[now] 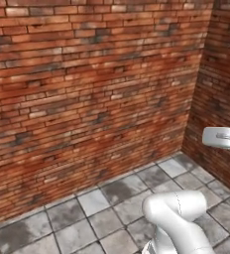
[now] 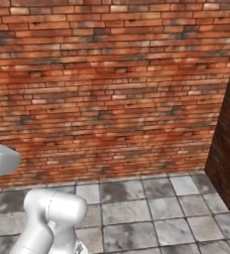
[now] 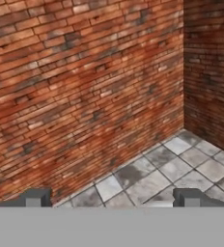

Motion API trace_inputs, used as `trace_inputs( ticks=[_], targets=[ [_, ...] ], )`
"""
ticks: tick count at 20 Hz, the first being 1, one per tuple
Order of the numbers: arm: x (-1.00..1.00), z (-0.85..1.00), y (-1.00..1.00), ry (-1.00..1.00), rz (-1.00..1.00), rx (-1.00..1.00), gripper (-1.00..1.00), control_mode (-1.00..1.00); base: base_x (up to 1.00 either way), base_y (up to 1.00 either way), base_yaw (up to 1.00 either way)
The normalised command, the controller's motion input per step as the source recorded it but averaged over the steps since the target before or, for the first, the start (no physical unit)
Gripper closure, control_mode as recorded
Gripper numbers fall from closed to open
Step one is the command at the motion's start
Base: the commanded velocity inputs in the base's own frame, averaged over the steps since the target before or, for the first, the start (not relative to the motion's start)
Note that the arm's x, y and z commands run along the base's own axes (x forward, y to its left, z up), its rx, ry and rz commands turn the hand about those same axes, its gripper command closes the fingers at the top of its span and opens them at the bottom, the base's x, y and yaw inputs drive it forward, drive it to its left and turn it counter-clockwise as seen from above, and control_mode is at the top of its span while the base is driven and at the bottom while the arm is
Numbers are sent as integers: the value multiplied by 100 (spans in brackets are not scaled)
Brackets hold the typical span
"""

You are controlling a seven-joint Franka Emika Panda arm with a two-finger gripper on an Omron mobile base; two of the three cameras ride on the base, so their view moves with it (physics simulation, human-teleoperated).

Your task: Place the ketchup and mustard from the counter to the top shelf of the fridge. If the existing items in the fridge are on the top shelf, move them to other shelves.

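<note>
A: What is the base facing?

B: It is facing a red brick wall (image 1: 87, 84) that is meeting a second, darker brick wall (image 1: 221, 89) in a corner at the right. Grey stone floor tiles (image 1: 112, 208) are running up to the foot of both walls. The right base view is showing the same wall (image 2: 107, 89) and the same tiled floor (image 2: 151, 208).

A: And the arm?

B: The white arm (image 1: 179, 218) is rising from the lower right of the left base view, its rounded elbow sitting over the tiles. A white link is poking in at the right edge there. In the right base view the arm (image 2: 50, 218) is coming up at lower left.

A: The pincer?

B: The gripper (image 3: 111, 198) is showing in the hand view. Its two dark fingertips (image 3: 35, 198) are standing far apart at the bottom, wide open, and nothing is sitting between them; bare floor tiles are lying in the gap.

A: Ketchup, mustard, fridge, counter?

B: I cannot tell where any of them is. The frames are taking in brick and tile, and the hand camera is looking at the same wall corner (image 3: 184, 67).
</note>
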Motion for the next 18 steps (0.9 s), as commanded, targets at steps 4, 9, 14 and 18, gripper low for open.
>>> trace_inputs(
  ticks=[4, 9, 14, 18],
  targets=[
    [0, 0, 0, 0, 0, 0, -100, 100, 100, 35, 18],
    [0, 0, 0, 0, 0, 0, -100, 100, 100, 17, 30],
    [0, 0, 0, 0, 0, 0, -100, 100, 93, -1, 68],
    [0, 0, 0, 0, 0, 0, -100, 100, 49, 0, 90]
  ],
)
